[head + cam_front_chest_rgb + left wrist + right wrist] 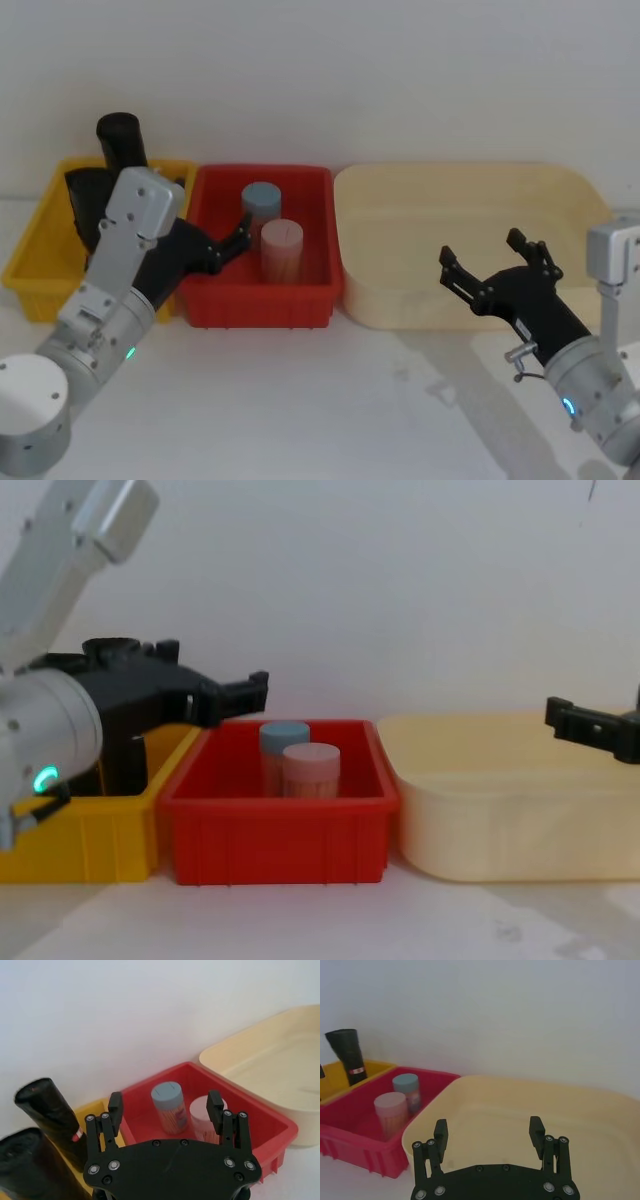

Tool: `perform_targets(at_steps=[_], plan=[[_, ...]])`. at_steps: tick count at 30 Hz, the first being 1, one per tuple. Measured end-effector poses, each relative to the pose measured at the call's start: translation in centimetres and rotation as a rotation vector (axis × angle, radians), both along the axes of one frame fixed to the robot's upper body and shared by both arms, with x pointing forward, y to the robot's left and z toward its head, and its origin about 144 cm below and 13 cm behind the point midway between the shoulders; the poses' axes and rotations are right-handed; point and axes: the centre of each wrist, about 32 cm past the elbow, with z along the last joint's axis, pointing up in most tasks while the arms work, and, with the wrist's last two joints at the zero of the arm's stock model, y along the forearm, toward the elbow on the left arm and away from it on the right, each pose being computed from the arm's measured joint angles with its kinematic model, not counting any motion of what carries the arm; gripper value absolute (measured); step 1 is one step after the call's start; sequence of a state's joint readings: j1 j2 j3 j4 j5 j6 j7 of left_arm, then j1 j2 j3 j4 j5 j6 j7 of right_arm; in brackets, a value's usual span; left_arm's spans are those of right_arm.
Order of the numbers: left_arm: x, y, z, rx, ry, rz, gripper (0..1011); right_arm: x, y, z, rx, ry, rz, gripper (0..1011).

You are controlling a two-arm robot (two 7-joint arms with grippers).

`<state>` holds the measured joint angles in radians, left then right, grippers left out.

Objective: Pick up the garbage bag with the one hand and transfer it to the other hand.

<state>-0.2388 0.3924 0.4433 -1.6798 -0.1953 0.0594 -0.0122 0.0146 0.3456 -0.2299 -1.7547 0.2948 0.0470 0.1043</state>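
Plainly, the garbage bag (pixel 120 140) stands upright in the yellow bin (pixel 30 265), left of the left gripper (pixel 165 1102), whose open jaws point over the red bin (pixel 260 305); the right gripper (pixel 482 250), also open, is farther off.

We note garbage bag (pixel 121 140): glossy black tight roll, standing slightly tilted at back of yellow bin (pixel 35 255), top above wall.

l gripper (pixel 165 1105) & r gripper (pixel 488 1130) both held fwd, fingers spread wide.
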Motion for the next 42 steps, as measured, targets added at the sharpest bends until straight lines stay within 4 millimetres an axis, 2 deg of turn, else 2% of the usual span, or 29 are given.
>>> perform_targets(at_steps=[10,17,23,33,42], plan=[[-2.6,1.8,3.6,-0.009,0.026,0.064,1002,2.2,-0.3,1.8,-0.020,-0.004,0.116,1001],[-5.4,5.1,5.8,-0.030,0.075,0.155,1002,4.3,-0.1,3.4,-0.036,-0.008,0.211,1001],[-6.9,8.0,6.3,-0.043,0.129,0.225,1002,6.4,0.6,4.5,-0.051,-0.006,0.289,1001],[-7.1,10.6,6.0,-0.053,0.181,0.243,1001,12.1,3.6,6.6,-0.105,0.029,0.442,1001],[-5.0,11.9,4.9,-0.070,0.184,0.178,1002,14.9,5.4,7.9,-0.140,0.054,0.505,1001]])
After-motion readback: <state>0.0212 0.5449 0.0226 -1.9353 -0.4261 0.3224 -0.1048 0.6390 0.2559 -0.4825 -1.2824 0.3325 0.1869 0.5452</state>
